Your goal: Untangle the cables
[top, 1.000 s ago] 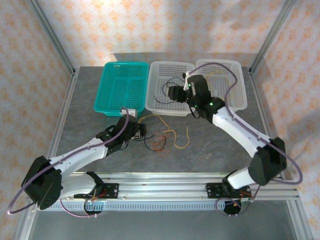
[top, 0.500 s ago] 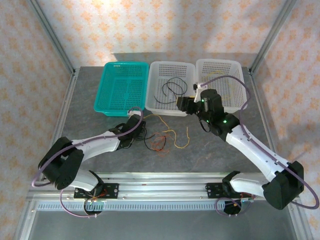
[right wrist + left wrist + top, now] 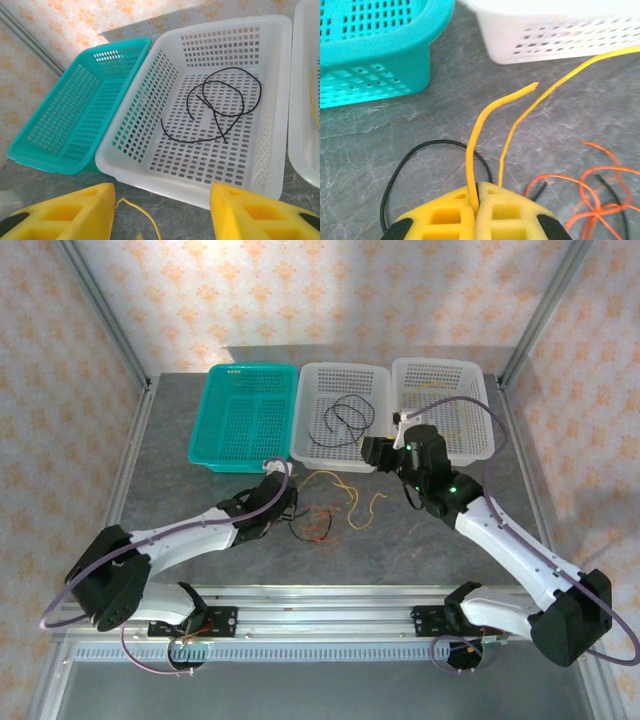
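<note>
A tangle of cables lies on the grey table in front of the baskets: a yellow cable [image 3: 340,488], an orange cable [image 3: 318,524] and a black cable [image 3: 298,532]. My left gripper [image 3: 284,502] is shut on the yellow cable [image 3: 487,115], which rises out between the foam pads [image 3: 445,215]. The black cable [image 3: 400,167] loops just ahead of it, with the orange cable [image 3: 600,175] to its right. My right gripper [image 3: 374,452] hangs open at the near rim of the middle white basket [image 3: 280,125]. A yellow cable end [image 3: 142,212] lies on the table well below its fingers, untouched.
A teal basket [image 3: 245,415] stands at the back left. Inside the middle white basket [image 3: 318,445] lies a separate black cable [image 3: 348,415]. A second white basket [image 3: 478,430] at the right holds a yellow strand [image 3: 314,95]. Metal frame posts border the table.
The left gripper has shut on the yellow cable and shifted a little right. The right gripper has drawn back from over the middle white basket to its near rim. The yellow cable has shifted.
</note>
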`<state>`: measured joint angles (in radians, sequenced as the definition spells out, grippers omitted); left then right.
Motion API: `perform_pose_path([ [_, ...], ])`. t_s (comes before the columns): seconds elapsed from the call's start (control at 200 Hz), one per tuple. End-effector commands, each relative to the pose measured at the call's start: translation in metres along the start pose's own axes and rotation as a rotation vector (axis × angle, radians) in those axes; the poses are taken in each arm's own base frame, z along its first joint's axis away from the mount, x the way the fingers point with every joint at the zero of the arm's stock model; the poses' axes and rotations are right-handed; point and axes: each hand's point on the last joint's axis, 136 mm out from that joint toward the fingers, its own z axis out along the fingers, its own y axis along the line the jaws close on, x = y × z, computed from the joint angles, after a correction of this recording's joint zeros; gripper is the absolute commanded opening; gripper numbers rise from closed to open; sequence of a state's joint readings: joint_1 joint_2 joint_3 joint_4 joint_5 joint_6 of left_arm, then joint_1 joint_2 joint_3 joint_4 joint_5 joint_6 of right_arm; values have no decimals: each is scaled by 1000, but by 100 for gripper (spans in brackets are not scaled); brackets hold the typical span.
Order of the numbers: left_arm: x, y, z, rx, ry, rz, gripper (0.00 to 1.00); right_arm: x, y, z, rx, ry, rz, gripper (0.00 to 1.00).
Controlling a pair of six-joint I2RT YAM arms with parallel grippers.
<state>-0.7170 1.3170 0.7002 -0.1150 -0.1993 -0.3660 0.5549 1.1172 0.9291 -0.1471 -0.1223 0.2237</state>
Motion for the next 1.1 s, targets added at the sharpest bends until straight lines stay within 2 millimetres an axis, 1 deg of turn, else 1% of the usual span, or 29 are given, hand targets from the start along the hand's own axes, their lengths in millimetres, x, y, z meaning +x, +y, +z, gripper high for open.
perform_pose_path([
  [0.0,-14,3,-22,-14,-34,-6,0,-4,-5,-5,15,-47,26,55],
  [0.115,-27,2,-40,12,-77,-24,0,2,-3,-6,-17,-49,45,62],
  [0.24,-46,0,-58,49,-138,-56,0,12,9,-8,-100,-23,26,69],
  [0.28,-51,-1,-62,57,-152,-60,0,16,12,-10,-125,-11,14,72],
  [0.325,-55,-1,-65,60,-163,-63,0,21,11,-12,-128,1,5,73],
  [0.395,-60,-1,-67,53,-168,-62,0,27,4,-14,-103,11,5,73],
  [0.476,-66,-1,-70,56,-186,-73,0,29,-2,-20,-82,-2,6,73],
  [0.551,-74,-2,-77,72,-215,-91,0,24,-7,-26,-59,-40,17,74],
  [0.596,-81,-3,-82,82,-234,-106,0,18,-17,-30,-6,-75,38,75],
  [0.666,-90,-3,-89,88,-258,-124,0,8,-40,-38,119,-141,98,75],
  [0.706,-95,-3,-93,96,-272,-130,0,3,-45,-42,148,-174,117,75],
  [0.786,-107,-4,-102,114,-299,-153,0,-1,-41,-45,113,-207,128,76],
  [0.891,-123,-1,-113,148,-334,-188,0,3,-28,-39,39,-183,110,80],
  [0.981,-137,6,-119,178,-359,-233,0,3,-15,-37,-30,-178,102,85],
  [1.096,-150,21,-121,187,-373,-286,0,-9,-3,-38,-101,-226,118,91],
])
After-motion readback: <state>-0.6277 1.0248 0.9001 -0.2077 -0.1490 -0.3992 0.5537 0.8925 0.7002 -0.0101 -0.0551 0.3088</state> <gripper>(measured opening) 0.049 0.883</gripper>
